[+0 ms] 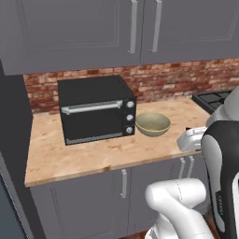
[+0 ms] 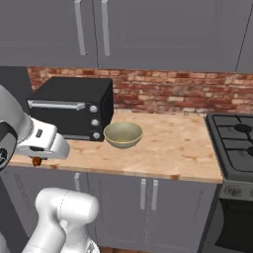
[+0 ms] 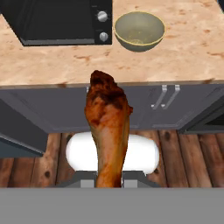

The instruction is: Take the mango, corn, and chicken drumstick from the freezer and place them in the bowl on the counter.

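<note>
Bench of light tan wood grain with darker brown blotches point(image 1: 70, 149) runs under a red brick back wall point(image 1: 177, 79), with slate-grey wall cupboards with long bar handles point(image 1: 93, 28) above it and grey cabinet fronts point(image 2: 148, 207) below. Taking the black toaster oven with a silver handle and three silver knobs point(image 1: 95, 109) as the mark: it stands on the bench against the brick wall. A black gas hob point(image 2: 237, 143) sits at the far end of the bench from the oven, well apart from it. The small round shallow bowl, dull olive-yellow with a paler rim point(image 1: 153, 124), rests on the bench just beside the oven's knob side; from the hand view the bowl point(image 3: 139, 29) looks empty.

The robot's white hand hangs out in front of the bench edge, on the near side of the oven and lower than its door in the right base view. Its claw point(image 3: 109, 179) is pinching the narrow bone end of the lumpy brown, orange-tinged chicken drumstick point(image 3: 107, 122), with the thick meaty end pointing away from the hand toward the bench. In the hand view the drumstick stands over the cabinet fronts and a wooden plank floor point(image 3: 192, 157), with its thick tip just past the bench edge and well apart from the bowl. In the right base view a small brown bit of the drumstick point(image 2: 36, 160) shows under the white hand, at the bench's front edge.
</note>
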Available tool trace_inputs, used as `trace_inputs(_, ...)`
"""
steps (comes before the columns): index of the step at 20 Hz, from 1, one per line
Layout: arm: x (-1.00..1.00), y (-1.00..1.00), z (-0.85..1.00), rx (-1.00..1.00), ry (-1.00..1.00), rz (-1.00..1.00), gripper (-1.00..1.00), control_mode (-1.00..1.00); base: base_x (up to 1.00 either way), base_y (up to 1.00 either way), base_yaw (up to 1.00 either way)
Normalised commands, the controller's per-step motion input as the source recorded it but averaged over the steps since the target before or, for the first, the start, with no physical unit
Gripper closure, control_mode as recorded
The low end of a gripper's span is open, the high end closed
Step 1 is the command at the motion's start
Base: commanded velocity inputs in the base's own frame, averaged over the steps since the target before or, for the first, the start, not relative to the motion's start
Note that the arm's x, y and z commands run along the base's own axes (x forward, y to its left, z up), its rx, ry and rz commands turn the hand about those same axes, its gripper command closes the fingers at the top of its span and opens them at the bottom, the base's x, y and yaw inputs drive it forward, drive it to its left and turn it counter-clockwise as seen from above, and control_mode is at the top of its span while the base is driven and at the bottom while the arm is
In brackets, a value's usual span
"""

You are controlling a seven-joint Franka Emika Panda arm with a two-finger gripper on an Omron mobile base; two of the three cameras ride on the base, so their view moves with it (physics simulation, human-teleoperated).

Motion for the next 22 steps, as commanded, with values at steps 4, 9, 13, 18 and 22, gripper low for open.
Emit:
trace_inputs(4, 0.00, 0.00, 0.00, 0.00, 0.00, 0.00, 1.00, 1.00, 0.52, -0.59, 0.11)
trace_inputs(9, 0.00, 0.00, 0.00, 0.00, 0.00, 0.00, 1.00, 1.00, 0.53, -0.02, 0.02)
trace_inputs(13, 0.00, 0.00, 0.00, 0.00, 0.00, 0.00, 1.00, 1.00, 0.49, 0.00, 0.00)
trace_inputs(18, 0.00, 0.00, 0.00, 0.00, 0.00, 0.00, 1.00, 1.00, 0.44, -0.21, 0.04)
trace_inputs(22, 0.00, 0.00, 0.00, 0.00, 0.00, 0.00, 1.00, 1.00, 0.48, -0.41, 0.07)
